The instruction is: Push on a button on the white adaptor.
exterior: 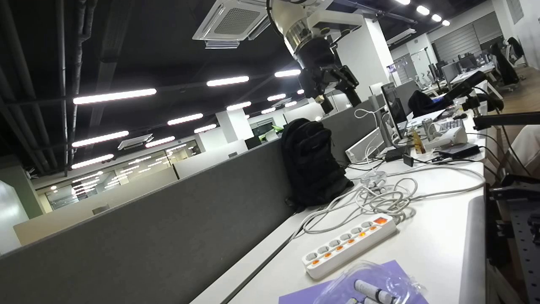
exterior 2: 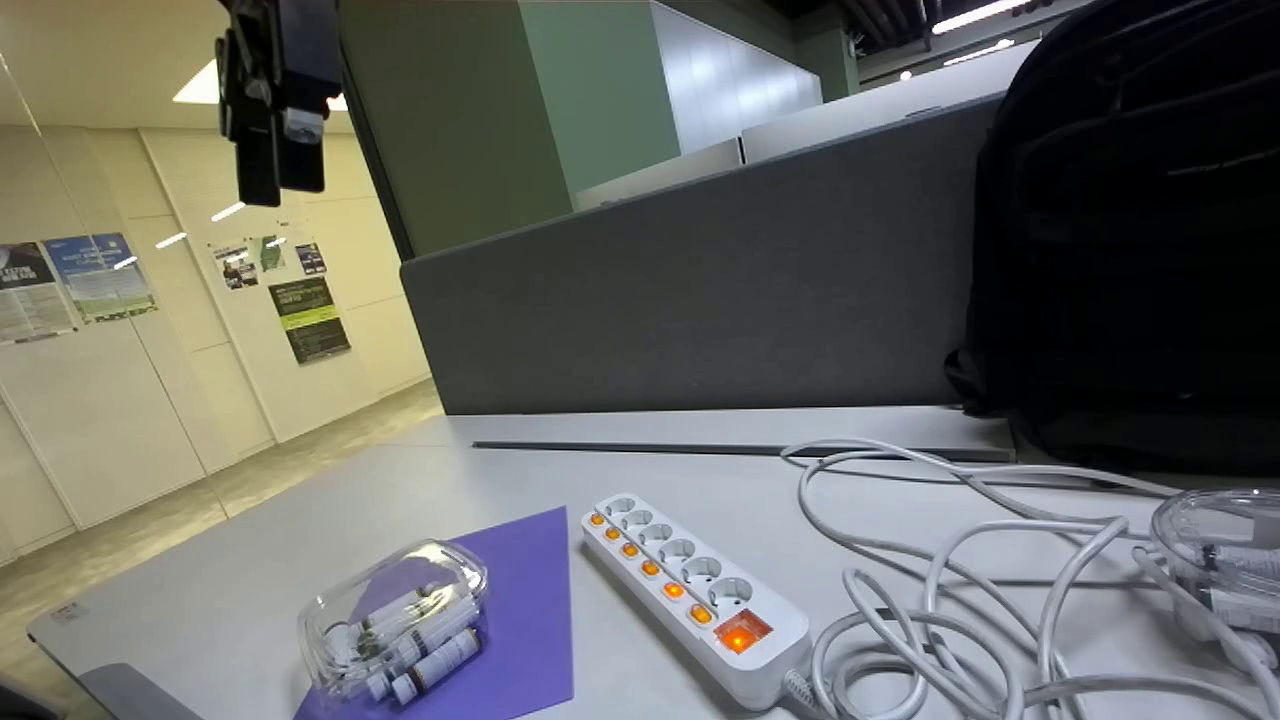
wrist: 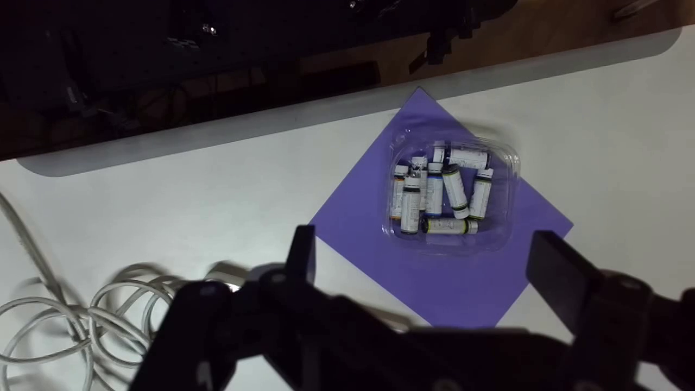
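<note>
The robot's pincer (exterior: 340, 103) is up high, well above the table (exterior 2: 700, 480), with its two fingers (wrist: 562, 277) spread wide apart. The long white adaptor (exterior 2: 690, 585) lies on the table, between a purple sheet (exterior 2: 540, 600) and a tangle of white cables (exterior 2: 1065, 585). It has a row of small orange buttons (exterior 2: 650, 568) and one big orange button (exterior 2: 743, 632) at the cable end. A clear box (wrist: 500, 217) with little bottles (wrist: 434, 193) inside sits mostly on the sheet.

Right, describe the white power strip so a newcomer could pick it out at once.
Find the black backpack standing by the grey partition. On the white desk, between the tangled white cables and the purple sheet, lies the power strip. Unlike both, this long bar has six sockets and orange buttons.
</note>
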{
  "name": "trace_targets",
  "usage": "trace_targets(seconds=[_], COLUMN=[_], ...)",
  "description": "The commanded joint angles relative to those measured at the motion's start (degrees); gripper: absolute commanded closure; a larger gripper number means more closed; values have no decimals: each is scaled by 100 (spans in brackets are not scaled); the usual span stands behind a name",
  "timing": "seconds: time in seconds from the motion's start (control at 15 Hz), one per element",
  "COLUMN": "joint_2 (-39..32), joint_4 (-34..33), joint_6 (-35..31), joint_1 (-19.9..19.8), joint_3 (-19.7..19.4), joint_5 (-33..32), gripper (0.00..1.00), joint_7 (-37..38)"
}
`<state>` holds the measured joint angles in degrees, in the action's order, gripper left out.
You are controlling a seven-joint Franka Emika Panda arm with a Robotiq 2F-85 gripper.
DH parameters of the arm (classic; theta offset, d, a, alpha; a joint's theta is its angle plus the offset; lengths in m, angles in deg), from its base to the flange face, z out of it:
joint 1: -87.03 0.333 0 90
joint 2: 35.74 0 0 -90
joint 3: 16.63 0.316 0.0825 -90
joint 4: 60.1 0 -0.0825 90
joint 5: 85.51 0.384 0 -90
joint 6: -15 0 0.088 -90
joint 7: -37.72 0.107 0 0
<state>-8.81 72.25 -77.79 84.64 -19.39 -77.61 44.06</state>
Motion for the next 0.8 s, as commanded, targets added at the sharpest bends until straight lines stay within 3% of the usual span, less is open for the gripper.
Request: trace_targets(seconds=[0.0, 0.4, 0.73], joint_2=[-5, -649, -1488], joint_4=[-11, -148, -195], joint_6=[14, -940, -2601], joint_1=[-47, -154, -190], joint_3=[38, -65, -183], joint_5=[14, 4, 228], gripper=[0, 0, 0], joint_7=[-17, -73, -206])
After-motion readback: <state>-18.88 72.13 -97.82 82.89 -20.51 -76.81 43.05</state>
